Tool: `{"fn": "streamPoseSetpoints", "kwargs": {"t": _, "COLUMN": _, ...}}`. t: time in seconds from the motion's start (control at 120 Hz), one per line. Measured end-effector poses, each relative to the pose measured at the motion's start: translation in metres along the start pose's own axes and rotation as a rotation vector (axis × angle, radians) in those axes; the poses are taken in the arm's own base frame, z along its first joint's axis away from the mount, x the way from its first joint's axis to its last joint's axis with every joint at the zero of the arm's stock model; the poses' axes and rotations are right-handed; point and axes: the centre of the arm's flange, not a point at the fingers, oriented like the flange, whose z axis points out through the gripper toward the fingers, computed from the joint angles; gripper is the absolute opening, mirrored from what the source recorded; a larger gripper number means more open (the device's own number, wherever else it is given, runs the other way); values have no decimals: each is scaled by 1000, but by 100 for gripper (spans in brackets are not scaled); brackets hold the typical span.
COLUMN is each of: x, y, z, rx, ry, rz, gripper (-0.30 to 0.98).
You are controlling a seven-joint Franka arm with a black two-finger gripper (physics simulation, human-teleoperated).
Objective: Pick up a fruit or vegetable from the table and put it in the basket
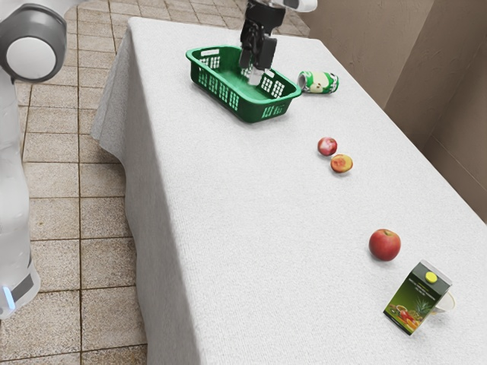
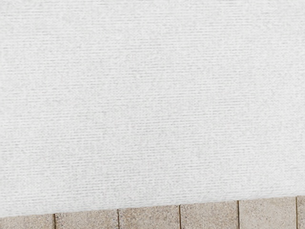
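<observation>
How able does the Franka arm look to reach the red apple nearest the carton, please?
Probably yes: the apple sits uncovered, the carton near but apart, though the gripper is away by the basket.

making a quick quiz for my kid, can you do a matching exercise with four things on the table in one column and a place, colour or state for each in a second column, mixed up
Things:
1. Drink can
2. Basket
3. Apple
4. Juice carton

Descriptions:
A. Open-topped, with holes in its walls
B. Has a yellow cap
C. Lying on its side
D. Round and red

Right pairs: 1-C; 2-A; 3-D; 4-B
</observation>
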Motion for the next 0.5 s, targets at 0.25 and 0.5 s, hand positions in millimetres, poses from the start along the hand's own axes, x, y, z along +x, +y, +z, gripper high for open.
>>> {"fn": "streamPoseSetpoints", "kwargs": {"t": 0.25, "x": -4, "y": -100, "z": -26, "rx": 39, "ry": 211, "rz": -134, "gripper": 67}}
{"fn": "streamPoseSetpoints", "kwargs": {"t": 0.5, "x": 86, "y": -148, "z": 17, "rx": 90, "ry": 276, "rz": -87, "gripper": 67}}
